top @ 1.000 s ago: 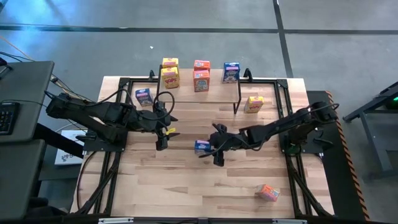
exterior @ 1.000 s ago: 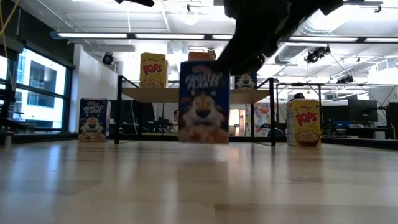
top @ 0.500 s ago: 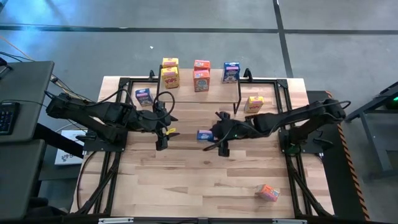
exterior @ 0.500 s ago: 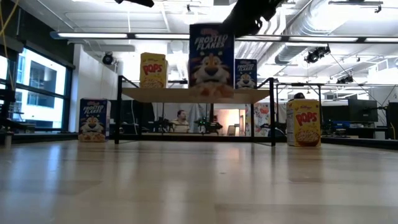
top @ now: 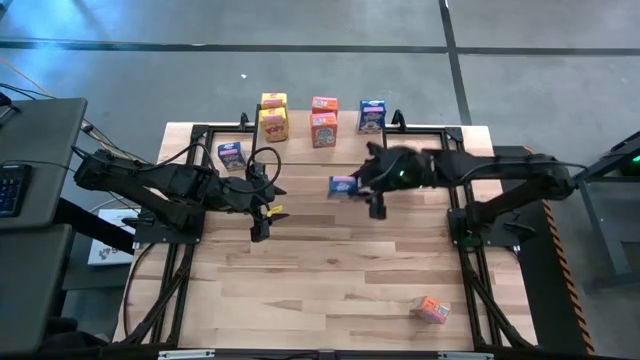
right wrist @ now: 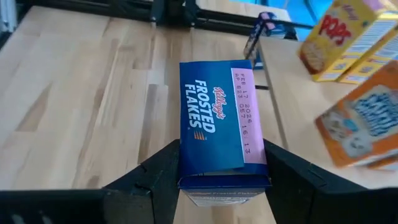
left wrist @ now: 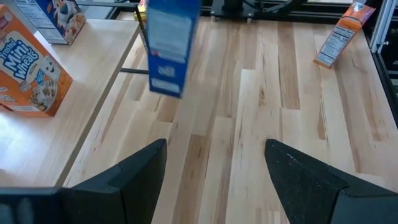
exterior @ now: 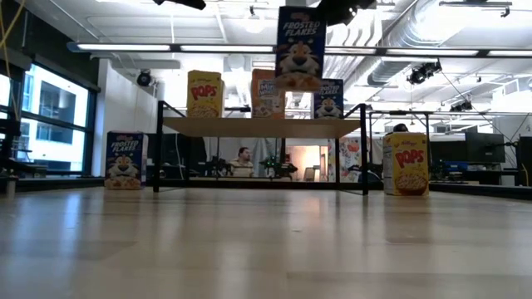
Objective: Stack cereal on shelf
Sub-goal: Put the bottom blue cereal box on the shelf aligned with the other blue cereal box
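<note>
My right pincer [top: 368, 186] is clenched on a blue cardboard Frosted Flakes box [top: 343, 185], carried toward the low wooden-plank shelf [top: 345, 148] at twelve o'clock. Five boxes already stand there. My left pincer [top: 262, 215] waits released; others remain on the surface [top: 330, 290].

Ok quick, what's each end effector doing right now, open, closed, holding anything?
Left end effector: open, holding nothing, over the table.
Right end effector: closed on a blue Frosted Flakes box, held in the air by the shelf.

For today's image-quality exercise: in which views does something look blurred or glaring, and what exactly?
Left wrist view: the blue cereal box held in mid-air is smeared, while the orange Mini-Wheats box stays sharp. Right wrist view: the orange box at the edge is blurred; the Frosted Flakes box in the right gripper reads clearly. Low view: ceiling light strips glare brightly.
</note>
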`<state>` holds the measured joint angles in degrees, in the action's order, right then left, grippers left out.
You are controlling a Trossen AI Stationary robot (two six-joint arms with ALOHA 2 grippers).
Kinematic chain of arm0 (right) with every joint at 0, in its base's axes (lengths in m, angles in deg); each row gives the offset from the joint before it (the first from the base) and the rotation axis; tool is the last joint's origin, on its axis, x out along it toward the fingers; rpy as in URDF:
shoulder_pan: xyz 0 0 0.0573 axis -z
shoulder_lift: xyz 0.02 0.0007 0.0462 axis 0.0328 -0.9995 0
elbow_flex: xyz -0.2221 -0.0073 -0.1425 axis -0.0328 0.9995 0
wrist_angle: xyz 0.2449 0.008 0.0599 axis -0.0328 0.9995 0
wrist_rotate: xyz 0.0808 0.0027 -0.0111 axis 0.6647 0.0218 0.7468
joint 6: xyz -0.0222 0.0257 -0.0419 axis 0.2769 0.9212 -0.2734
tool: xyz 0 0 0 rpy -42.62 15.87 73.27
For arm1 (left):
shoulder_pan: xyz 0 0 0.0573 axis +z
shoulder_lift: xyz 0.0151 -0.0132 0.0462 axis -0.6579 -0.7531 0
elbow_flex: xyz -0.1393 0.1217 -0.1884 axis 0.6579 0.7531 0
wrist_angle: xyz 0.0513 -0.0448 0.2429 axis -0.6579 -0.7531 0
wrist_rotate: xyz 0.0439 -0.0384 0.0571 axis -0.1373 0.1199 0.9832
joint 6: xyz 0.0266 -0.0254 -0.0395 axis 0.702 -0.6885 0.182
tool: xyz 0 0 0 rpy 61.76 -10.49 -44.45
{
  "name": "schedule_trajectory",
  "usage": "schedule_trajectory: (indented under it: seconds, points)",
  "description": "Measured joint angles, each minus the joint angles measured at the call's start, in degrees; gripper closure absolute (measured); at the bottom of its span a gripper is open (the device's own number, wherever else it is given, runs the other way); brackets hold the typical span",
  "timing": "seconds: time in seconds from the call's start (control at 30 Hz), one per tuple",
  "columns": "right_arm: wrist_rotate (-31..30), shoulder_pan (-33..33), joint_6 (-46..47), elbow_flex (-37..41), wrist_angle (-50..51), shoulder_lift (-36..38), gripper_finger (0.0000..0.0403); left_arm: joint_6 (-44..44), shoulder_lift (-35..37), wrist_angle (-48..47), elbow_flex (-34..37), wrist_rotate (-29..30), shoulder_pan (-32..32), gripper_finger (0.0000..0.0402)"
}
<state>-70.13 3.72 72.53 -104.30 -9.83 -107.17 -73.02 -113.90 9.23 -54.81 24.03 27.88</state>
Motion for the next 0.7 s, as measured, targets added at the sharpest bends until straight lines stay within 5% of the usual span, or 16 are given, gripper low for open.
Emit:
schedule_trajectory:
  seconds: [0.7]
  points:
    - [20.17,29.64,-17.45,-0.07,7.1,4.5,0.0214,0.0,0.0,0.12,0.0,0.07,0.17,0.0138]
